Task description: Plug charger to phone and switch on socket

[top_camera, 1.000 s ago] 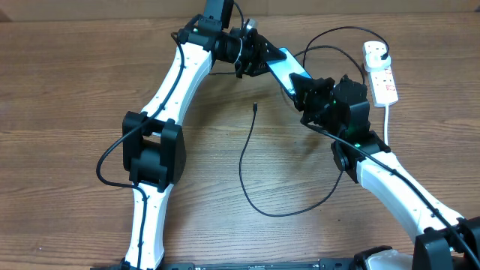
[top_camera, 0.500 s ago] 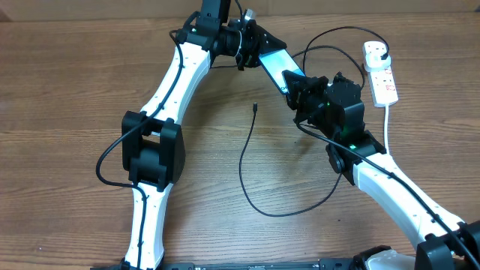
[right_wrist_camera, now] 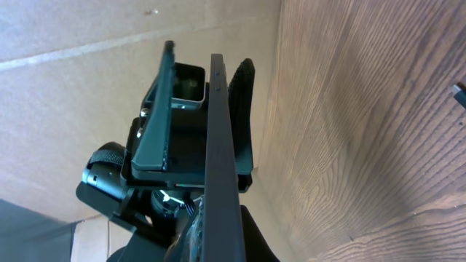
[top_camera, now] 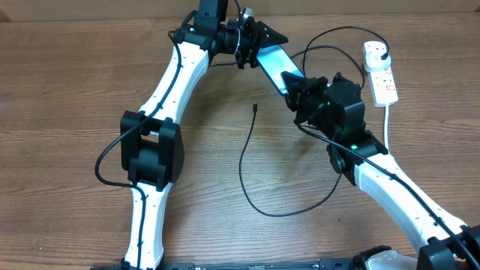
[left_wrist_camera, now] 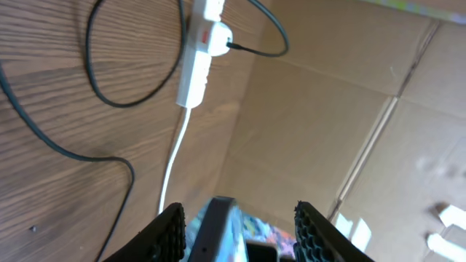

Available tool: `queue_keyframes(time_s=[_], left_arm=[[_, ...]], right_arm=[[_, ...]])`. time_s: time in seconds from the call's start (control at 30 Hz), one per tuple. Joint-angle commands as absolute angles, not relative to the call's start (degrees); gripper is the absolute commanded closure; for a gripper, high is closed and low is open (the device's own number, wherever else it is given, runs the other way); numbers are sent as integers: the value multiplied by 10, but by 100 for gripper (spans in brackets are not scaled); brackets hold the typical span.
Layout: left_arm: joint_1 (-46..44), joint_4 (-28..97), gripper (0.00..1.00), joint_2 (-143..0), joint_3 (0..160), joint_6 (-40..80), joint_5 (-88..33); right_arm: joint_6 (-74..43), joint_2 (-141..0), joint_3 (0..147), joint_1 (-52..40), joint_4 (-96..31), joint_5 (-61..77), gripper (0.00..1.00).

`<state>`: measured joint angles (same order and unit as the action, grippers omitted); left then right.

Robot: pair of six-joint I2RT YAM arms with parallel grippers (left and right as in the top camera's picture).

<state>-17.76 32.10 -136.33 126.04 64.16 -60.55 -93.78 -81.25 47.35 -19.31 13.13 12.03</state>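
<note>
The phone is held in the air over the back of the table, screen up and tilted. My right gripper is shut on its near end; in the right wrist view the phone's black edge runs up between the fingers. My left gripper is at its far end with the jaws spread; in the left wrist view the phone lies between the open fingers. The charger cable lies loose on the table, its tip below the phone. The socket is at the back right with the white plug in it.
The socket's white lead runs down toward my right arm. The socket with its red switch also shows in the left wrist view. A cardboard wall stands behind the table.
The phone has shifted a little up and to the left with both arms. My left gripper's jaws have spread apart at the phone's far end. The charger has not moved.
</note>
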Motion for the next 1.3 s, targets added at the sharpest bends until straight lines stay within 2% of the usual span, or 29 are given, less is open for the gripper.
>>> queue_keyframes(time_s=[0.0,0.13,0.37,1.27], left_arm=[[-170,297,56,-1361,1269,635,-682],[-171,297,57,-1361,1269,644,-719],[-183,297,66,-1361,1269,714,-736],[-202,298,62,-1361,1269,678,-748]], right_arm=[[-917,-811,473,-191,119,172,96],[-917,-811,473,-189,123,149,96],[-917,-812,473,-199,123,93,96],[-917,-812,473,-183,149,26,96]])
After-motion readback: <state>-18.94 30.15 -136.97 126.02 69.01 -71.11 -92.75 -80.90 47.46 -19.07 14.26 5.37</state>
